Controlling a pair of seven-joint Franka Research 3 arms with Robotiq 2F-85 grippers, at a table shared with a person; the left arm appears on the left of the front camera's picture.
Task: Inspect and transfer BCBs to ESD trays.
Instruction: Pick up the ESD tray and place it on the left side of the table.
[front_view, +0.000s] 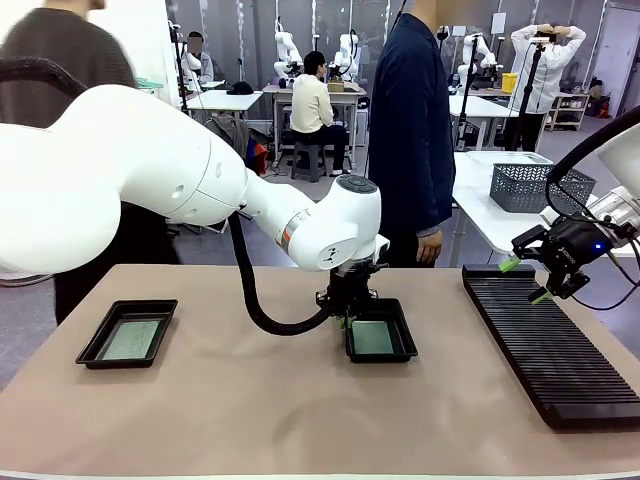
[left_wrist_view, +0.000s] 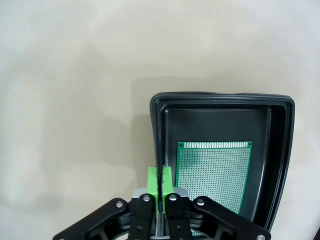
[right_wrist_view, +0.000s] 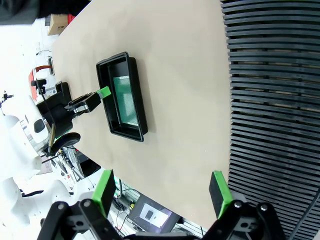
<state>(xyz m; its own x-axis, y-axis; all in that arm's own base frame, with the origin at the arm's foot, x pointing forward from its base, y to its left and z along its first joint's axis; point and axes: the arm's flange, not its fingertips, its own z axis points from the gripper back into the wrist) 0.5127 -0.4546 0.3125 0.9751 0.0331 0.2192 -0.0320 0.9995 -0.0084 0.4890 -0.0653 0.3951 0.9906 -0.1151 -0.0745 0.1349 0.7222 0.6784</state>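
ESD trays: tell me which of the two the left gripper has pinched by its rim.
The ESD tray near the table's middle, with a green BCB inside; the left gripper is shut on its rim. The other tray, at the left, lies untouched.

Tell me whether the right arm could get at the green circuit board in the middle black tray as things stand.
Probably not cleanly. The left gripper is shut on the rim of that shallow black plastic tray, with its arm above it. The green circuit board lies uncovered, and the open right gripper hangs over the long black ribbed rack.

Two black ESD trays (front_view: 92, 351) (front_view: 403, 341) sit apart on the counter, each with a green BCB (front_view: 132, 339) (front_view: 372, 338) lying flat inside.
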